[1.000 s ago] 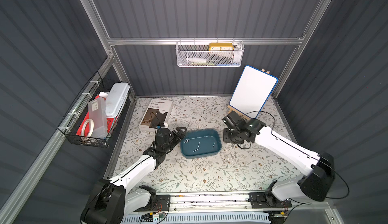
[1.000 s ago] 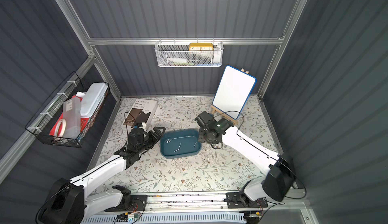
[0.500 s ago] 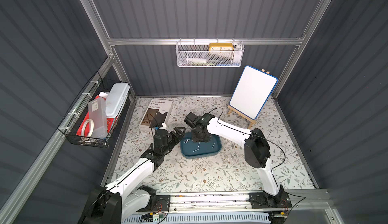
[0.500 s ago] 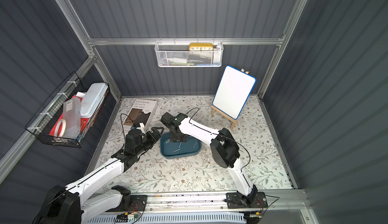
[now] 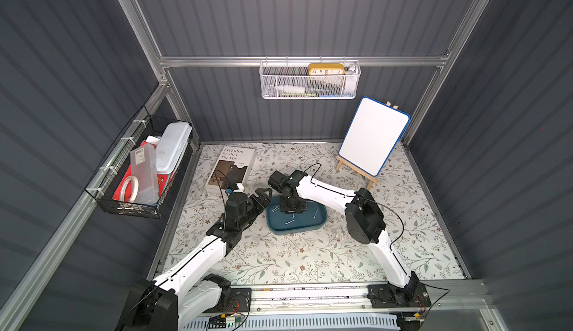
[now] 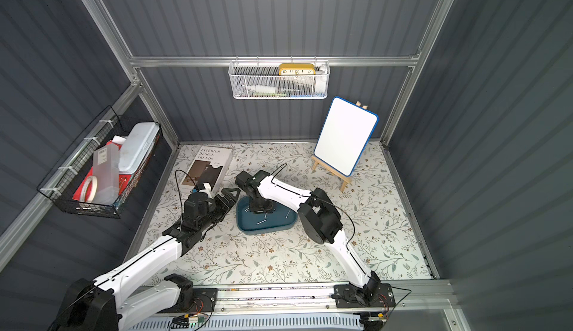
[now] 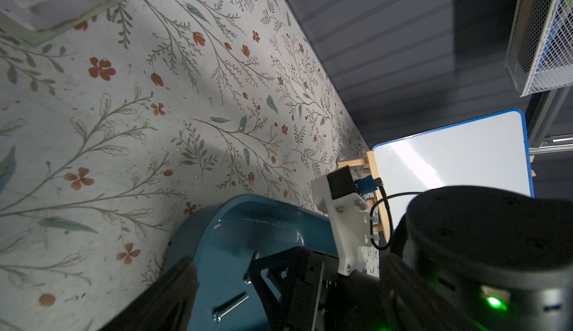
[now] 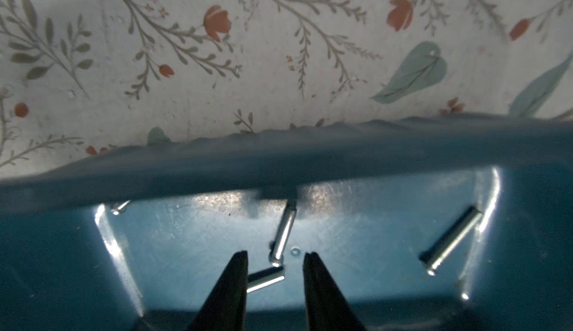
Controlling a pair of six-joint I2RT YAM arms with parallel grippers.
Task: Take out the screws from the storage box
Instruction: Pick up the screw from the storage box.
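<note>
The teal storage box (image 5: 310, 226) (image 6: 273, 225) lies mid-table with several silvery screws (image 5: 290, 222) (image 6: 261, 221) loose on its floor. My right gripper (image 5: 290, 210) (image 6: 259, 210) points down inside the box's left half. In the right wrist view its jaws (image 8: 276, 255) are open a little. One screw's head (image 8: 277, 259) sits between the tips, and another screw (image 8: 268, 278) runs behind one finger. Neither looks clamped. My left gripper (image 5: 264, 196) (image 6: 231, 194) is wide open at the box's left end. The left wrist view shows one finger (image 7: 176, 286) outside the rim and a screw (image 7: 231, 307) inside.
A book (image 5: 231, 166) lies at the back left, behind the left gripper. A whiteboard on a wooden easel (image 5: 373, 135) stands at the back right. A black wire basket (image 5: 139, 171) hangs on the left wall, and a white mesh basket (image 5: 310, 79) on the back wall.
My right arm swung left from beyond the box's right end to a spot inside the box's left half. The left arm has hardly moved.
</note>
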